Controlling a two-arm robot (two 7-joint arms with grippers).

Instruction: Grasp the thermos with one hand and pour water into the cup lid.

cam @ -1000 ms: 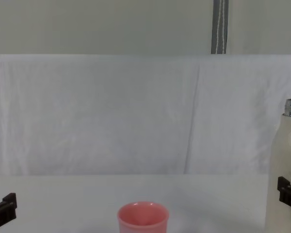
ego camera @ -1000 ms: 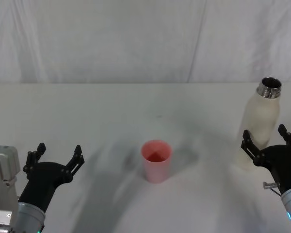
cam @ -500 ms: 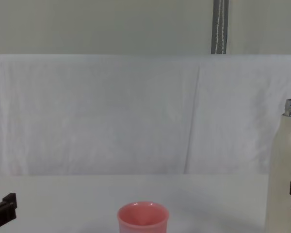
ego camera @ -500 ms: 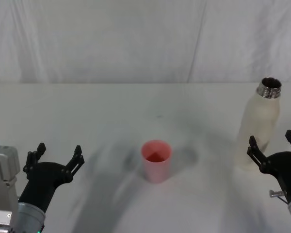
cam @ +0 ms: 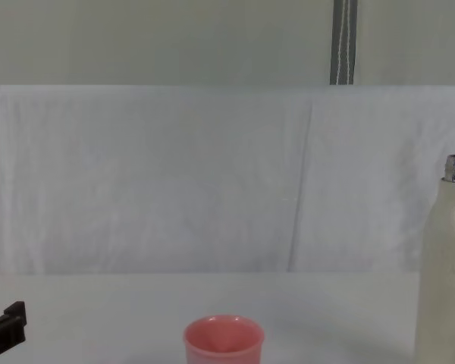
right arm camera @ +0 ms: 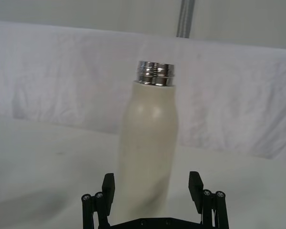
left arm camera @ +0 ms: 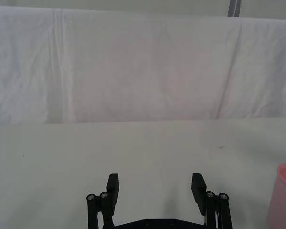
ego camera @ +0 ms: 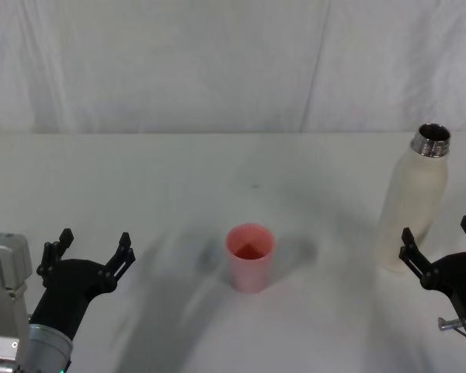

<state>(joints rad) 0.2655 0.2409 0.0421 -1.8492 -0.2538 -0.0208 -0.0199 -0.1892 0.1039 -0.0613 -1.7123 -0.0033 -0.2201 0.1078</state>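
Fingers on the right gripper [ego camera: 441,244] are spread wide and hold nothing; over the last second they have slid back toward the robot from in front of the thermos [ego camera: 416,203], so the bottle that already stood beyond their tips now stands farther from them. From the right wrist the thermos [right arm camera: 149,148] rises upright past the fingertips, lined up with the gap but not inside it. That retreat reads as a re-aim, and it means the grasp is not made: the arm would have to advance again before any lift or pour. At the near left, about 8 o'clock on the tabletop [ego camera: 179,179], the left gripper [ego camera: 93,245] sits parked with its fingers open and empty, unchanged across the second. Farther in, near the centre, the cup lid [ego camera: 251,256] stands upright with its mouth up, well apart from the thermos at roughly 3 o'clock, whose steel neck is uncapped. Neither has shifted.
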